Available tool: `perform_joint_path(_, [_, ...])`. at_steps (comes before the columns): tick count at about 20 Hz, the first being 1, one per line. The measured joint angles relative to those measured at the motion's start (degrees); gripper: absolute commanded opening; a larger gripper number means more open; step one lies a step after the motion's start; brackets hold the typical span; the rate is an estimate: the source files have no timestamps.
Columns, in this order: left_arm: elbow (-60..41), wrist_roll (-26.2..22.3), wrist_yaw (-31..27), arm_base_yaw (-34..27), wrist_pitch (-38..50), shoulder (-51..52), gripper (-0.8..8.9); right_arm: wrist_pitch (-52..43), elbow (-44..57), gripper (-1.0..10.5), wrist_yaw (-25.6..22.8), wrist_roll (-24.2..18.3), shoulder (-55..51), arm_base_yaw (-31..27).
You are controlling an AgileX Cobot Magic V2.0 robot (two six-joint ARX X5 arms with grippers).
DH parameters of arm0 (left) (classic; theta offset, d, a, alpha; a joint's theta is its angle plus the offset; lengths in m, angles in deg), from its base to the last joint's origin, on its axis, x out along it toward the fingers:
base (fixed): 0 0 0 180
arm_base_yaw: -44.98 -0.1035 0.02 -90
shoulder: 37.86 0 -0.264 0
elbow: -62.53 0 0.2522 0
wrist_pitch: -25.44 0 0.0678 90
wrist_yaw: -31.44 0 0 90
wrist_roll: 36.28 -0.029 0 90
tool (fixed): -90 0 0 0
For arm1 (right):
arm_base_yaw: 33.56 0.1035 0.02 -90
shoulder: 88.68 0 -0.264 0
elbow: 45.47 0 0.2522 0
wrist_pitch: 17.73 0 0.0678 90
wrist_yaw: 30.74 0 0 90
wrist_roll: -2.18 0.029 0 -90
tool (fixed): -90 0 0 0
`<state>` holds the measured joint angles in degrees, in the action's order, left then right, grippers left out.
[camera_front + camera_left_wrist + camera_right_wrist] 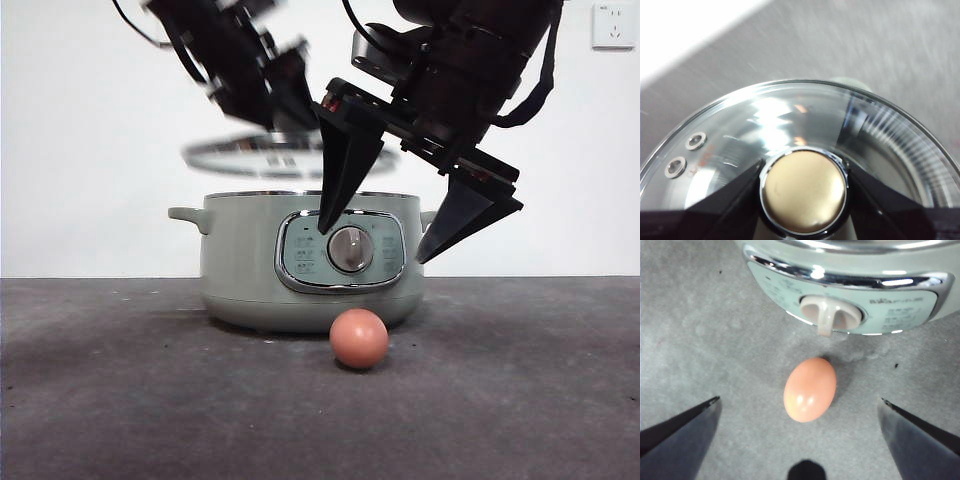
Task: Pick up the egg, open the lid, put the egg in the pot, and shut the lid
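On grey felt before the pot [305,270], the smooth, fragile egg [359,338] is best pinched gently across its middle by the wide-open right gripper [370,245], while the lid [262,153] is held by its knob [804,191] in the left gripper [804,197].

The pot [308,262] stands on the table [120,390], and the egg [359,338] lies on the table just before it, below the dial [350,249]. The lid [270,155] hangs level above the pot, clear of its rim, with the left gripper [804,192] clamped on its knob [804,191]. The right gripper [368,246] hovers spread above the egg, before the pot.
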<state>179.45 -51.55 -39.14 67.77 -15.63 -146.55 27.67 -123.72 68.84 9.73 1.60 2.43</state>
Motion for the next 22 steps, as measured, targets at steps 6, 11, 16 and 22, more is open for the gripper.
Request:
perform_joint_path(6, [0.0,0.1,-1.6,-2.8,-1.4,11.7,-0.09,0.0,0.0,6.3,0.0,0.0,0.0,0.0])
perform_joint_path(11, [0.0,1.4,-3.2,-7.5,-7.4,23.6,-0.08,-0.1,0.0,6.3,-0.9,0.0,0.0,0.0])
perform_joint_path(16, [0.0,1.8,-3.5,-11.7,-15.4,33.5,-0.08,-1.7,0.0,6.3,-1.6,0.9,1.8,0.0])
perform_joint_path(22, [0.0,2.4,-3.4,-11.9,-19.3,39.8,-0.08,-4.1,0.0,6.3,-1.9,1.9,10.5,0.9])
